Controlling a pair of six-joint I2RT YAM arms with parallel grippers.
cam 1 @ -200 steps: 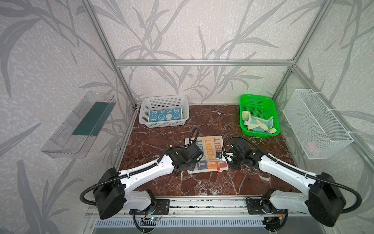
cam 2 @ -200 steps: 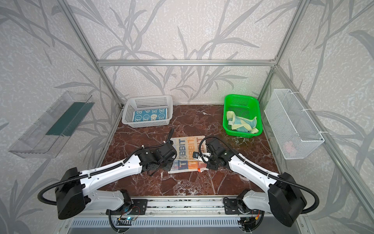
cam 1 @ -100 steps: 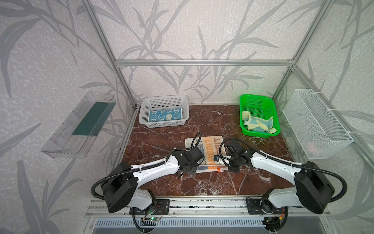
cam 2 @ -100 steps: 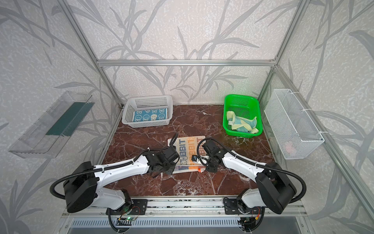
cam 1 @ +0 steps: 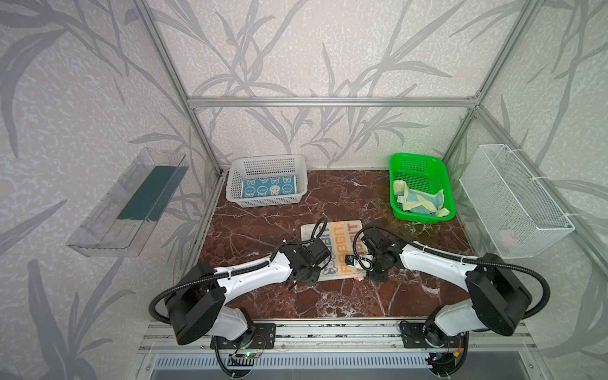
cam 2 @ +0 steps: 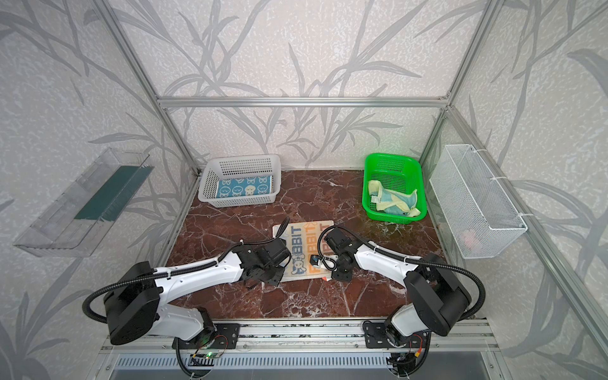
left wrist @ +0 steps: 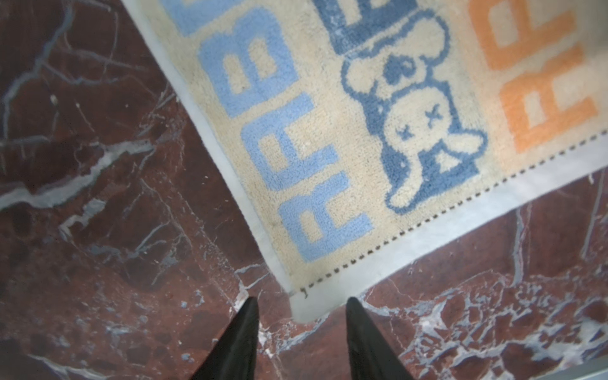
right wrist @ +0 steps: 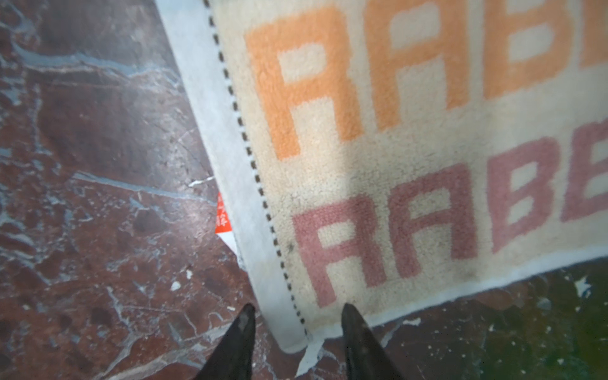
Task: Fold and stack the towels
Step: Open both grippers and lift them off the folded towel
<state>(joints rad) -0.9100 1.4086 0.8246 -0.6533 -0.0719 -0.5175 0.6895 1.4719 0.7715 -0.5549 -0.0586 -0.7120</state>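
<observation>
Towel (left wrist: pixel 362 131): fluffy terry, rect., flat.

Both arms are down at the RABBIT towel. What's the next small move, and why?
Probably open both a little more and lift them away. The RABBIT towel lies flat, folded in half, and the left tool and right tool stand open, each with a near corner between its fingertips, just let go to finish the fold.

- "RABBIT" runs in rows on the striped towel (cam 1: pixel 343 243); the orange row reads nearly whole in a top view.
- Left wrist view: light-blue "RAB", orange "RA" (left wrist: pixel 362 131).
- Right wrist view: orange "RAB", red-brown "RAB" (right wrist: pixel 411 148).
- Red tag (right wrist: pixel 222 217) at the towel's 5 o'clock corner: white characters, unreadable.
</observation>
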